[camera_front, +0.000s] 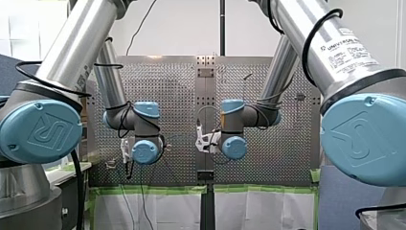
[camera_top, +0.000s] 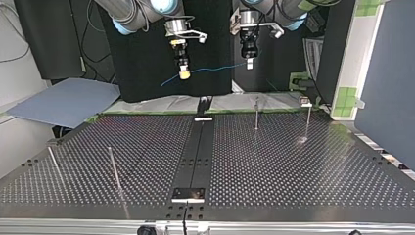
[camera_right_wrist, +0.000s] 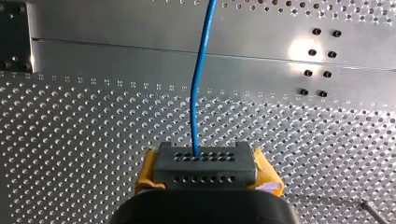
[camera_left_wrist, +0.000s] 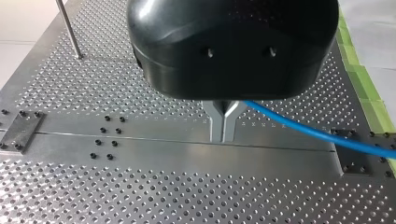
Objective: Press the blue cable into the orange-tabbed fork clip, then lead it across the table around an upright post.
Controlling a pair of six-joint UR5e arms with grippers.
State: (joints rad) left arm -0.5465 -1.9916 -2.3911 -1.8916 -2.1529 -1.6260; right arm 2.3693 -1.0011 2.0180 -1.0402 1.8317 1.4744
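Two grips on cable (camera_top: 215, 68), slung in air betw. both, kept clear of posts (camera_top: 256, 113) | L gripper (camera_left_wrist: 224, 126) fingers pinched shut on it | R gripper (camera_right_wrist: 205, 162) pads clamped on it | clip not made out

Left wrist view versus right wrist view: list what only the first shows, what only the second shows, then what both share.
Only the left wrist view: my left gripper, metal fingers shut on the blue cable, and green tape. Only the right wrist view: my right gripper, yellow pads, shut on the cable. Both: the cable and the perforated table.
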